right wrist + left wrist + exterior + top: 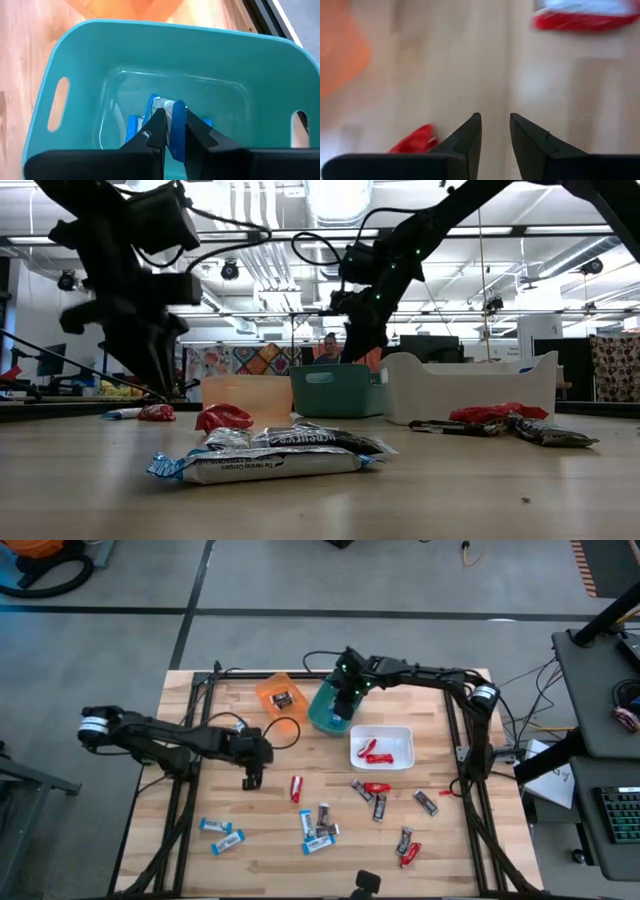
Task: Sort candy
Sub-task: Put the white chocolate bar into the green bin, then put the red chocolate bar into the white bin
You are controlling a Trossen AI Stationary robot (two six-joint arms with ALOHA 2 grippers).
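Note:
My right gripper (345,703) is over the teal bin (322,712) at the table's far middle. It is shut on a light blue-and-white candy (175,131). More blue candy (132,128) lies on the bin's floor. My left gripper (250,779) is mostly shut and empty, pointing down at bare wood left of a red candy (296,788). That candy also shows beside my fingers in the left wrist view (415,143). Blue, dark and red candies (320,824) lie scattered over the near half of the table. My right gripper pinches the blue-and-white candy between its two fingers. One end of the wrapper (164,104) sticks out past the fingertips. The fingers come from above, pointing down into the teal bin. Whether the candy touches the bin's floor, I cannot tell.
An orange bin (279,696) holding a dark candy stands left of the teal bin. A white bin (402,732) holding red candies stands to its right. Two blue candies (220,833) lie near the table's near left. Dark frame rails run along the table's sides.

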